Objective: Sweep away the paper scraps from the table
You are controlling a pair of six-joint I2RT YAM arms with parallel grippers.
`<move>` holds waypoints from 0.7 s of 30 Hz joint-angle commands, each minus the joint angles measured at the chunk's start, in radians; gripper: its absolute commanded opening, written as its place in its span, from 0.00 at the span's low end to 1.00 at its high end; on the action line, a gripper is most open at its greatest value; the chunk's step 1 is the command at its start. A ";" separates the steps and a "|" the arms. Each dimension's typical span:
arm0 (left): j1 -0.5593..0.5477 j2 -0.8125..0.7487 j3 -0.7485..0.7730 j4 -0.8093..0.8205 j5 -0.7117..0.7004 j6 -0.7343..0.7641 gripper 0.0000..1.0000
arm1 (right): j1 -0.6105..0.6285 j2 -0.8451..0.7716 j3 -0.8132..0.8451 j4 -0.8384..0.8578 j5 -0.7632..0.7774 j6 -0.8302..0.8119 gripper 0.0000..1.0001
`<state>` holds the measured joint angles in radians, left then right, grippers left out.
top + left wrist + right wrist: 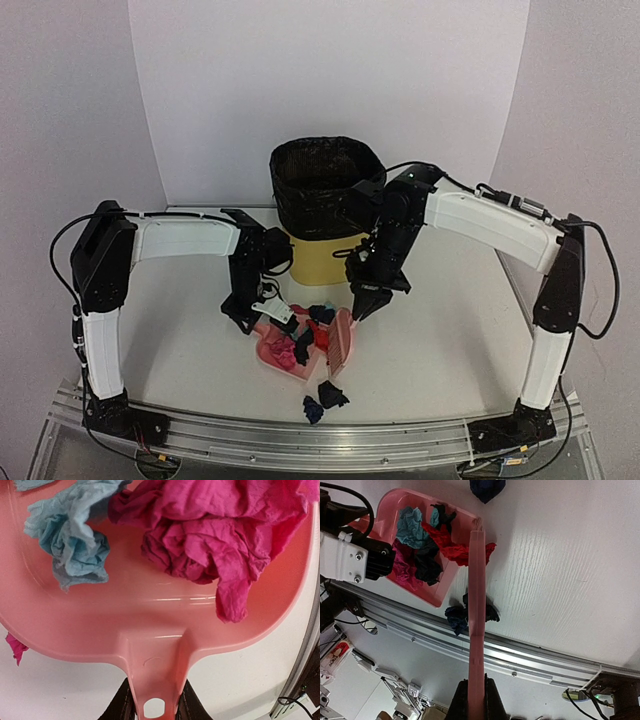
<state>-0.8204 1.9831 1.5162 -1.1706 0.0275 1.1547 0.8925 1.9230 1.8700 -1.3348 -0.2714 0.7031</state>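
The left gripper (154,706) holds the pink plastic dustpan (150,625) by its handle, the right gripper (476,697) squeezes the long pink brush (476,580), and most crumpled paper scraps (415,530) lie in the pan, with some dark scraps (332,396) on the white table (450,340).

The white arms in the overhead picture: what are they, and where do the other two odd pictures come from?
They are two robot arms bolted to a white table, each ending in a two-finger gripper. The overhead picture comes from a fixed camera above and behind them. The other two come from small cameras on the wrists, looking at whatever is held. The left gripper is closed on the handle of a pink dustpan, which holds crumpled paper scraps. The right gripper is closed on a pink brush. A few dark scraps lie on the table just outside the pan, and a lined bin stands behind.
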 commanded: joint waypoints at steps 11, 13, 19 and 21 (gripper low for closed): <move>0.001 -0.020 -0.001 0.049 0.020 0.011 0.00 | 0.000 -0.192 -0.114 -0.073 -0.036 0.042 0.00; 0.002 -0.015 0.012 0.042 0.031 0.012 0.00 | 0.000 -0.218 -0.127 -0.069 -0.026 0.045 0.00; 0.002 0.004 0.065 0.034 0.076 -0.007 0.00 | 0.000 -0.226 -0.113 -0.052 -0.015 0.034 0.00; 0.003 0.001 0.069 0.038 0.080 -0.013 0.00 | -0.001 -0.236 -0.103 -0.052 0.030 0.034 0.00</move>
<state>-0.8196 1.9853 1.5306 -1.1350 0.0593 1.1519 0.8928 1.7182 1.7397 -1.3403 -0.3007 0.7338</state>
